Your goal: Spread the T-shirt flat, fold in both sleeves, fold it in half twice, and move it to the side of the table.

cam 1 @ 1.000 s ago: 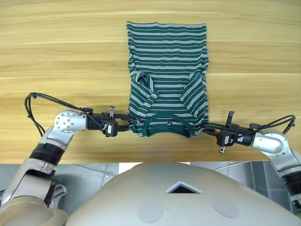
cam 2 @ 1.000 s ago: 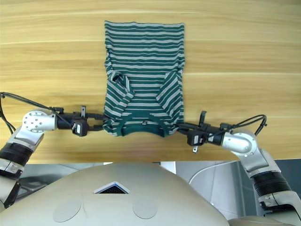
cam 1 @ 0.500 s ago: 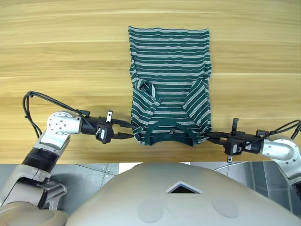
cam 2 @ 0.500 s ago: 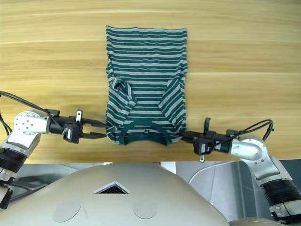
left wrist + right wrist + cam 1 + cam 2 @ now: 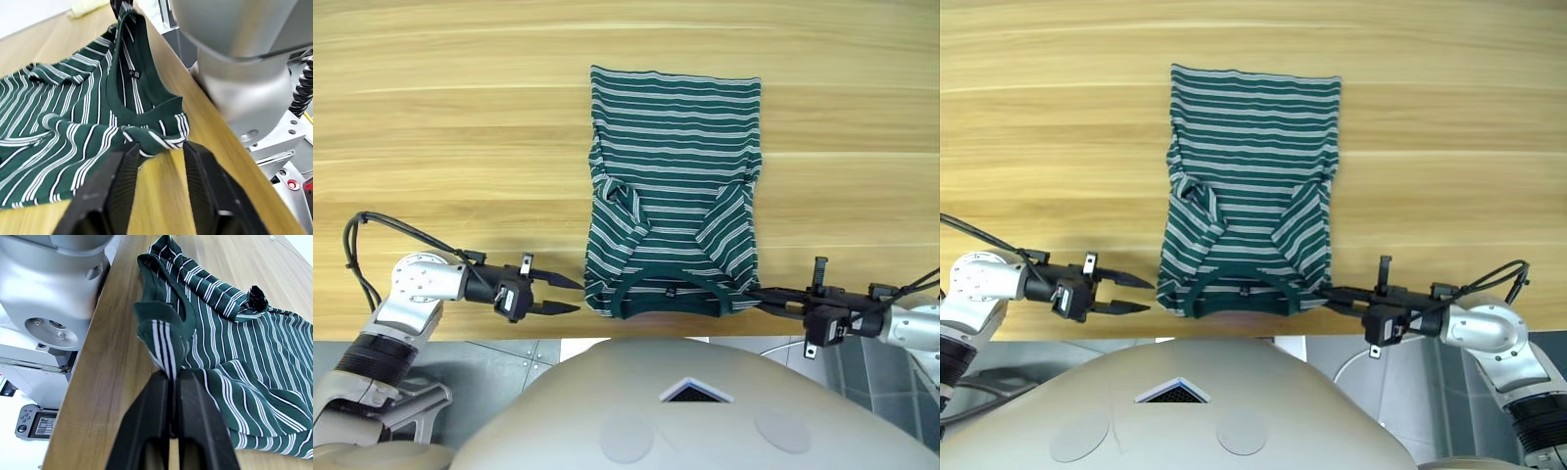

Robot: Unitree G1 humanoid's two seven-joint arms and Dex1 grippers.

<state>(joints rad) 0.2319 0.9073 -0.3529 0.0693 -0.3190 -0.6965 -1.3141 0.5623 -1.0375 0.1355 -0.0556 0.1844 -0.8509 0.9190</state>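
Left jaws spread apart just beside the T-shirt (image 5: 675, 186) at its collar-end corner; I see right jaws clamped on the opposite corner.

The left arm (image 5: 416, 294) lies along the near edge of the surface, forearm pointing in toward the middle. Its pincer (image 5: 574, 296) is spread wide, the two fingers well apart and gripping nothing. The right arm (image 5: 909, 326) comes in from the opposite side along the same edge. Its pincer (image 5: 756, 294) is clamped on a near corner of the T-shirt (image 5: 675, 166), fingers pressed together.
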